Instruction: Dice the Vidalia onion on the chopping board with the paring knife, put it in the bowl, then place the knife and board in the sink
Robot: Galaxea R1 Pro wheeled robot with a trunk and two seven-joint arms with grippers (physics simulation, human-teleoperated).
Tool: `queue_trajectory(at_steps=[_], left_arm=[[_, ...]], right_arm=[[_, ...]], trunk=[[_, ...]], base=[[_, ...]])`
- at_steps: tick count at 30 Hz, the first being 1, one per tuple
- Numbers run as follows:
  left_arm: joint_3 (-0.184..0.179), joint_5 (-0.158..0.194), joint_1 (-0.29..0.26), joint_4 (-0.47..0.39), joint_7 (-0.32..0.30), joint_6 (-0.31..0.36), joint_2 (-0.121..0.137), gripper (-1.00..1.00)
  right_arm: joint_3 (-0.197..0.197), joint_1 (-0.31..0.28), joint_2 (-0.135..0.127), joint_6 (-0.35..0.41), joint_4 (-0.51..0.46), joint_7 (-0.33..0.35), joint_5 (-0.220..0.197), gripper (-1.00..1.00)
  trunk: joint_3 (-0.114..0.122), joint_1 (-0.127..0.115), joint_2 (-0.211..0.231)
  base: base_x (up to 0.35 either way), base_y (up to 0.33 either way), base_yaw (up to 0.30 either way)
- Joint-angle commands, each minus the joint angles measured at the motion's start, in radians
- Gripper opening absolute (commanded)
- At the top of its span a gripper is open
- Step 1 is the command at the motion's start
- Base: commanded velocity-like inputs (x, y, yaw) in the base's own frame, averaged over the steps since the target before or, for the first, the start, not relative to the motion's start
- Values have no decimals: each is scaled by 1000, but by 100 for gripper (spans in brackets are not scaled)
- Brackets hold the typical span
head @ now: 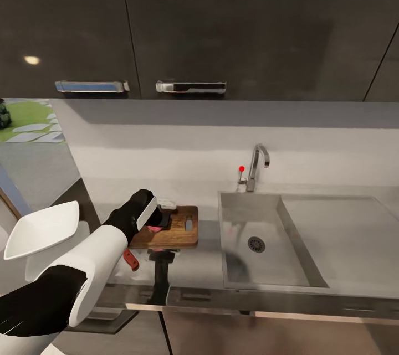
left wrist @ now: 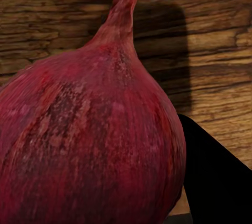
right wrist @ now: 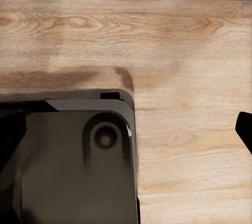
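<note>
My left gripper [head: 159, 220] reaches over the left half of the brown wooden chopping board [head: 180, 233] and is shut on the Vidalia onion [head: 155, 228]. In the left wrist view the onion [left wrist: 89, 140] is a large dark-red bulb with its neck pointing away, close over the board's grain [left wrist: 220, 51], and one dark finger [left wrist: 215, 182] lies against its side. The paring knife's red handle [head: 131, 260] pokes out from under my forearm on the grey countertop [head: 194, 266]. The white square bowl [head: 41, 230] stands at the left. The steel sink [head: 288, 244] lies right of the board. My right gripper [right wrist: 128, 135] hangs open over the floor.
The chrome tap [head: 256, 166] with its red-tipped lever [head: 241, 168] rises behind the sink. Dark wall cabinets [head: 221, 22] hang overhead. In the right wrist view, light wooden floor [right wrist: 184, 40] and a corner of my dark base [right wrist: 79, 161] lie below.
</note>
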Motion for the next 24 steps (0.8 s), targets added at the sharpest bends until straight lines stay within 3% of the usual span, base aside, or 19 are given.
queue_trajectory(at_steps=[1, 24], left_arm=[[-5, 9, -1, -1, 9, 3, 1, -100], [-5, 9, -1, -1, 9, 3, 1, -100]], right_arm=[[-8, -1, 0, -4, 1, -2, 7, 100], [-8, -1, 1, -4, 1, -2, 7, 100]], trunk=[[-2, 0, -2], [-2, 0, -2]], base=[[15, 0, 0], [29, 0, 0]])
